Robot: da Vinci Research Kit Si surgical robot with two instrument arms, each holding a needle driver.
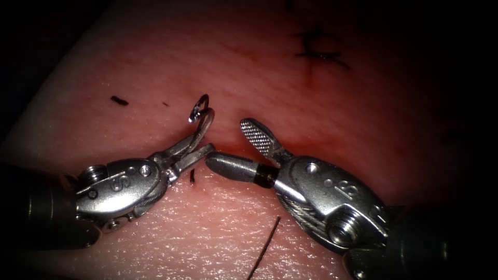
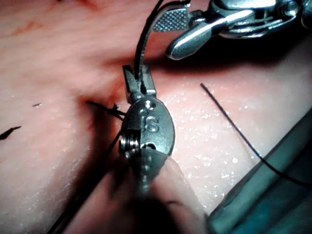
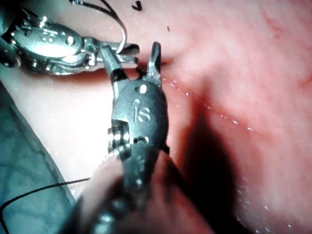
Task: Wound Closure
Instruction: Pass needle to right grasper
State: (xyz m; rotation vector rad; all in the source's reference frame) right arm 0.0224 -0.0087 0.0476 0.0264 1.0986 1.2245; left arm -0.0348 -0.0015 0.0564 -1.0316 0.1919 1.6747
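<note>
Endoscope view: left tool [image 1: 199,148] grips needle [image 1: 204,116] upright, right tool [image 1: 244,148] agape

Left claw [image 1: 199,148]: came in from the left, tips just left of the cut, closed on the needle [image 1: 203,116].
Needle: stood up out of the left claw, its curve arching above the tissue [image 1: 155,67], clear of it.
Right claw [image 1: 236,148]: sat just right of the left claw, tips almost meeting it, jaws spread wide with nothing between them.
Cut [image 1: 332,142]: ran off to the right, behind the right claw.
Earlier stitch [image 1: 319,49]: lay well behind both claws, to the right.
Thread [image 1: 264,251]: one strand lay on the tissue in front, between the two claws.
Cut end of thread [image 1: 119,100]: lay behind the left claw, well left of the needle.
</note>
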